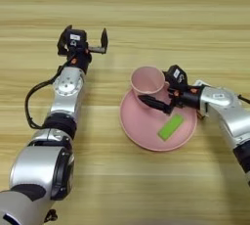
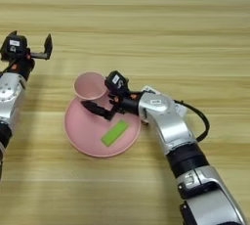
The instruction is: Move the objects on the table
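Note:
A wide pink plate [image 1: 146,133] lies on the table [image 1: 146,13] right of centre. The pale pink cup [image 1: 148,79] stands upright on its far left rim. A flat green bar [image 1: 171,127] rests on the plate's right half. My right gripper [image 1: 163,92] reaches in from the right, open. One black finger [image 1: 152,103] lies low over the plate in front of the cup's base, the other is by the cup's right side. The white remote [image 2: 149,91] is mostly hidden under my right forearm. My left gripper [image 1: 85,40] hovers open and holds nothing at the far left. The brass stick is mostly out of view.
A black cable [image 2: 202,121] loops off my right forearm onto the wood. Another cable [image 1: 30,104] hangs beside my left forearm. My left arm [image 1: 61,116] runs from the bottom left corner up to its gripper.

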### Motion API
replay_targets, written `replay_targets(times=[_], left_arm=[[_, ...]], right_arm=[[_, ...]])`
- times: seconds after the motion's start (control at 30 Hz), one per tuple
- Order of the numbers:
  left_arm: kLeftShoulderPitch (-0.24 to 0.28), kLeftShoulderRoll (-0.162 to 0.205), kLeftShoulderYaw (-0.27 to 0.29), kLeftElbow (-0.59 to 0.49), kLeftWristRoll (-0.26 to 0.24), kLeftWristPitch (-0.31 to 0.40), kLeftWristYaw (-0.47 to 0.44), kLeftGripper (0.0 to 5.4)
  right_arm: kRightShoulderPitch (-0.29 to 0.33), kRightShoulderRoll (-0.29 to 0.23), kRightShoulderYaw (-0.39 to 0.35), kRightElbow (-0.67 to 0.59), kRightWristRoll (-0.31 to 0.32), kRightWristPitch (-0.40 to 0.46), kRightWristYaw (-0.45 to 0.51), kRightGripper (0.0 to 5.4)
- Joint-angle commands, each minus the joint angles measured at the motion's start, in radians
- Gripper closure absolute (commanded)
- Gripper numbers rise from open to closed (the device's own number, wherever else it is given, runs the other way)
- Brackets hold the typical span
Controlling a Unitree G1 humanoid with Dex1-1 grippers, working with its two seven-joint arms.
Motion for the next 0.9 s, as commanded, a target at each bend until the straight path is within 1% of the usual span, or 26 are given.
replay_targets(times=[0.03,0.23,0.47,0.63,0.67,0.77,0.83,0.87,0.9], left_arm=[[0.001,-0.002,-0.005,-0.010,0.008,-0.006,0.005,0.00],[0.002,-0.002,-0.005,-0.012,0.007,-0.005,0.004,0.00],[0.003,0.001,-0.001,-0.017,0.002,-0.009,0.001,0.00],[0.006,0.002,0.006,-0.027,-0.010,-0.016,-0.015,0.00],[0.008,0.001,0.007,-0.034,-0.015,-0.020,-0.025,0.00],[0.021,-0.004,0.017,-0.082,-0.053,-0.026,-0.088,0.00],[0.030,-0.002,0.017,-0.123,-0.077,-0.024,-0.132,0.00],[0.036,0.000,0.016,-0.149,-0.091,-0.014,-0.158,0.00],[0.046,0.003,0.008,-0.186,-0.109,0.008,-0.204,0.00]], right_arm=[[-0.022,0.003,-0.007,0.004,-0.004,-0.013,-0.003,0.94],[-0.028,0.006,-0.033,-0.011,0.015,-0.007,-0.011,0.96],[-0.038,-0.031,-0.115,-0.125,0.093,0.057,0.007,0.96],[-0.052,-0.070,-0.155,-0.165,0.120,0.091,0.009,0.96],[-0.052,-0.077,-0.160,-0.174,0.126,0.100,0.012,0.96],[-0.045,-0.115,-0.175,-0.228,0.146,0.129,0.032,0.96],[-0.039,-0.141,-0.186,-0.264,0.166,0.157,0.047,0.96],[-0.037,-0.152,-0.191,-0.280,0.176,0.170,0.053,0.96],[-0.035,-0.164,-0.196,-0.295,0.182,0.181,0.058,0.97]])
